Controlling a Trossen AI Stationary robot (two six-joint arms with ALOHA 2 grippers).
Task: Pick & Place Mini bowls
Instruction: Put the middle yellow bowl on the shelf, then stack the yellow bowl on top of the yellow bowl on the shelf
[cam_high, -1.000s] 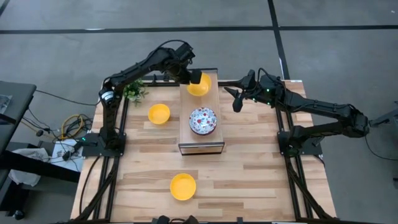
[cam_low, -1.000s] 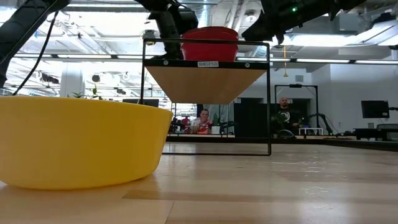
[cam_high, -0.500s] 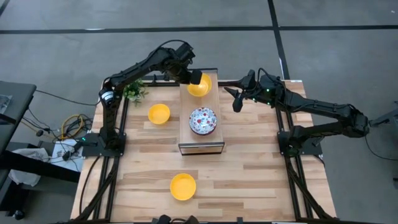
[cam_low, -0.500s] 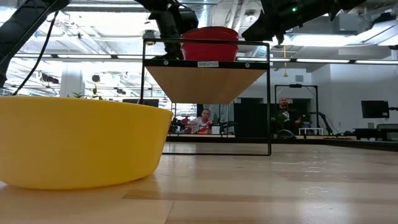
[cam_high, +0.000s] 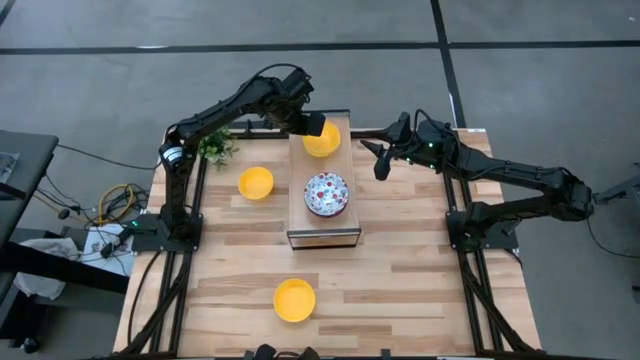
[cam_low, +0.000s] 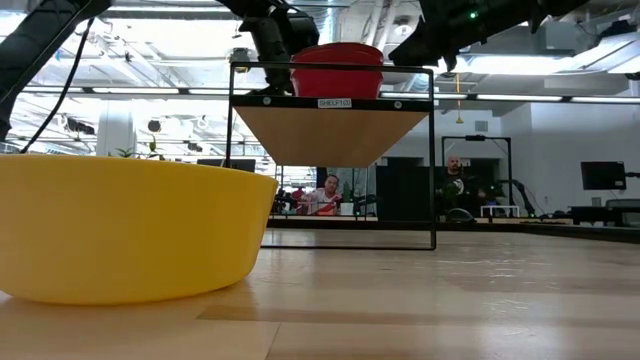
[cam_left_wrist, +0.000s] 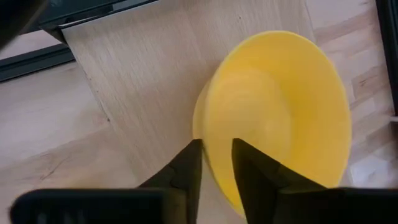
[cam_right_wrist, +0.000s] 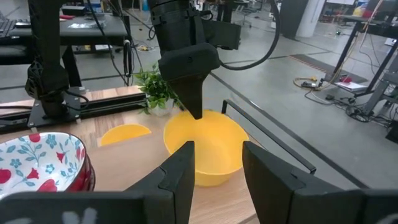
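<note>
Standing on the wooden worktop: one raised shelf on a black frame, at the middle of the far half.

Item 1: yellow bowl on the shelf top, at its far end. The left tool is at this bowl's rim; in the left wrist view its two fingers straddle the rim with a narrow gap between them, one outside the wall and one inside. Whether they press the rim or stand just clear of it cannot be told.

Item 2: white bowl with red and blue flowers, on the shelf top, at its middle, apart from item 1.

Item 3: yellow bowl on the worktop, just left of the shelf, toward the left edge.

Item 4: yellow bowl on the worktop near the near edge, about midway along it; it fills the left foreground of the low view.

Item 5: small green plant at the far left corner.

Right tool: off the right side of the shelf's far end, above the worktop, fingers apart, holding nothing.
</note>
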